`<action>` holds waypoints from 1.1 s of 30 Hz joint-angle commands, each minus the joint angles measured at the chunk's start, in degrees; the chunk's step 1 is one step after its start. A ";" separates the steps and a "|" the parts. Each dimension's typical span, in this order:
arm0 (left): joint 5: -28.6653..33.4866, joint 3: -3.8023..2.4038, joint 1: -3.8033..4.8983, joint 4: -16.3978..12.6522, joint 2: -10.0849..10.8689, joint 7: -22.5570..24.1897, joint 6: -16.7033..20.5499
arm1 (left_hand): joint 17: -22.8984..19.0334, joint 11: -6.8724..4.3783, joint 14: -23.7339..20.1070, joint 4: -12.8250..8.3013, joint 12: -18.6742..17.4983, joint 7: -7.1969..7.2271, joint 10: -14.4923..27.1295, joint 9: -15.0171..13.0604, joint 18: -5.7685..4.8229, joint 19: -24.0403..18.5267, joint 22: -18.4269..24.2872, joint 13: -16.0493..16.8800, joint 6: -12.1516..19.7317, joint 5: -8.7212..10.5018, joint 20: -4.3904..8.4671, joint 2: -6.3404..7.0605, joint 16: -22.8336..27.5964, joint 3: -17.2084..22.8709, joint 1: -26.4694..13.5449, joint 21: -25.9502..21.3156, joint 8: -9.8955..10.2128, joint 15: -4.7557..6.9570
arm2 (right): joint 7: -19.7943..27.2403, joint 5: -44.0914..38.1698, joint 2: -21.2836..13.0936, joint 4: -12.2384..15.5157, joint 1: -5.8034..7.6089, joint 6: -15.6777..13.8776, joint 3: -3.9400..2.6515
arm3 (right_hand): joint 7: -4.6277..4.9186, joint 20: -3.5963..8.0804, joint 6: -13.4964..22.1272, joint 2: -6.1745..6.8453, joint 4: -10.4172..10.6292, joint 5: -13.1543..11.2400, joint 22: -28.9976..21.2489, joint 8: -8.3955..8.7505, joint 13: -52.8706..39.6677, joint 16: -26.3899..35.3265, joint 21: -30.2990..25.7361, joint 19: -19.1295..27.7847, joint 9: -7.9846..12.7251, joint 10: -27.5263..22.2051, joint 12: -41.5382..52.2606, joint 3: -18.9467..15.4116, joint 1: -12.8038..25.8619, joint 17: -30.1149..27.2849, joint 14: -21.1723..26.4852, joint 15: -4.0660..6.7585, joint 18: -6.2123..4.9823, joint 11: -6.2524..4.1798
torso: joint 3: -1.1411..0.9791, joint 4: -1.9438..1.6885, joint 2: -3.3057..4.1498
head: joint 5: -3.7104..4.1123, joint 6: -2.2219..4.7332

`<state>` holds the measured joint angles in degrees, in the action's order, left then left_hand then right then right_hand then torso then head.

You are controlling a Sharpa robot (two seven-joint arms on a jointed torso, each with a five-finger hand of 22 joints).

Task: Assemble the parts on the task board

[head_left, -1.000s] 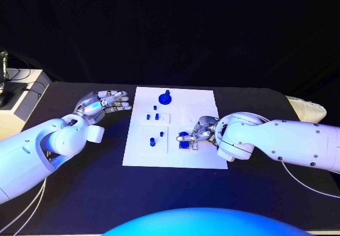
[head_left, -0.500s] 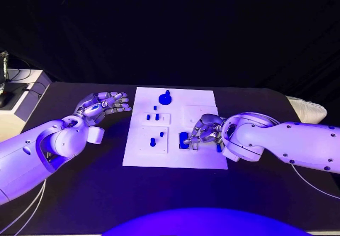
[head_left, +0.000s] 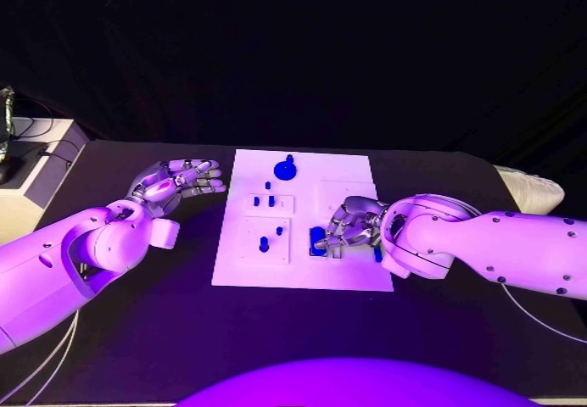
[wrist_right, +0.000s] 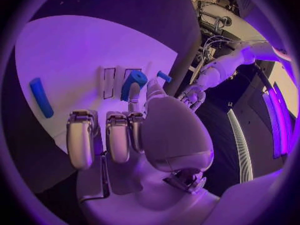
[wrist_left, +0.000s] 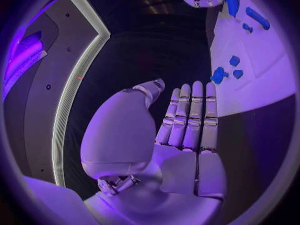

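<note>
Blue part (head_left: 318, 241) seemingly resting on task board, right hand's fingertips at it

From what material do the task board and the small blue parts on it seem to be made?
Task board: probably matte white plastic; flat and even, with shallow rectangular recesses and no glare.
Blue parts: likely moulded plastic; uniform saturated colour, rounded edges, slight sheen. Printed resin cannot be ruled out.
</note>
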<state>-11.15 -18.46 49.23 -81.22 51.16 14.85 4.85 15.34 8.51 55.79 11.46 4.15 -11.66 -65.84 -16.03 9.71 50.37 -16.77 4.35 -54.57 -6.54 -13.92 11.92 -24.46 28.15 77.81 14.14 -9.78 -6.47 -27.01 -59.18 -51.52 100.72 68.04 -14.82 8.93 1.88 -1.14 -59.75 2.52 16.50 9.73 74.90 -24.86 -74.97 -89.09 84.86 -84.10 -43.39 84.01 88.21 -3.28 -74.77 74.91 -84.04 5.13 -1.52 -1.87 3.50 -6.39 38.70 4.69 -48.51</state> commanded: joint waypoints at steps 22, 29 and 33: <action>0.34 -0.04 -0.04 -0.14 0.03 0.24 -0.92 | 0.15 0.03 0.32 0.39 -0.24 0.00 0.04 0.12 0.70 0.39 0.13 0.10 -0.17 -0.09 -0.03 -0.62 0.32 -0.23 0.10 -0.29 -0.16 0.09 | -1.65 -6.52 1.26 -1.18 -0.94 -4.19 -0.01 | -1.41 1.37 -0.58 -0.22 -0.16 -3.09 14.33 -2.78 -15.03 -0.56 1.95 -5.35 -0.56 5.99 1.79 6.28 -8.74 14.08 -5.74 1.43 0.94 -1.51 | 0.00 0.01 -0.01 | -0.12 -0.57; 0.34 -0.04 -0.04 -0.13 0.00 0.23 -0.98 | 0.15 0.03 0.32 0.39 -0.24 0.00 0.04 0.12 0.70 0.39 0.13 0.10 -0.17 -0.09 -0.03 -0.62 0.32 -0.23 0.10 -0.29 -0.16 0.09 | -1.73 -6.60 1.57 -1.41 -1.18 -3.77 -0.01 | -1.44 1.42 -0.68 0.42 -0.05 -3.24 14.36 -2.98 -15.03 -0.58 2.07 -5.37 -0.56 5.99 1.79 6.43 -8.72 14.14 -5.75 1.47 0.96 -1.54 | 0.02 0.01 -0.05 | -0.08 -0.66; 0.34 -0.04 -0.05 -0.11 -0.05 0.25 -1.00 | 0.15 0.03 0.32 0.39 -0.24 0.00 0.04 0.12 0.70 0.39 0.13 0.10 -0.17 -0.09 -0.03 -0.62 0.32 -0.23 0.10 -0.29 -0.16 0.09 | -1.96 -7.31 1.81 -1.54 -1.42 -4.39 -0.01 | -1.47 1.44 -0.69 0.66 -0.10 -3.27 14.35 -3.04 -15.03 -0.58 2.04 -5.36 -0.55 5.99 1.79 6.56 -8.87 14.15 -5.76 1.48 0.96 -1.57 | 0.05 0.00 -0.09 | -0.01 -0.68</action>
<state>-11.13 -18.46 49.19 -81.24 51.22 14.76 4.80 15.40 8.51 55.79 11.62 4.15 -11.66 -65.84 -15.98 9.70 50.37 -16.72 4.39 -54.57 -6.54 -13.92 11.92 -24.47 27.99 77.81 14.14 -9.78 -6.47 -28.54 -64.95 -49.80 99.27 66.85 -18.67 8.84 0.73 -0.01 -60.47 2.76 16.42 6.72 74.94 -27.71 -75.04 -89.31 86.80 -84.00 -43.84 84.03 90.11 2.80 -83.44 74.91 -84.04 6.36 -1.63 -2.90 3.50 -6.38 38.66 4.61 -49.16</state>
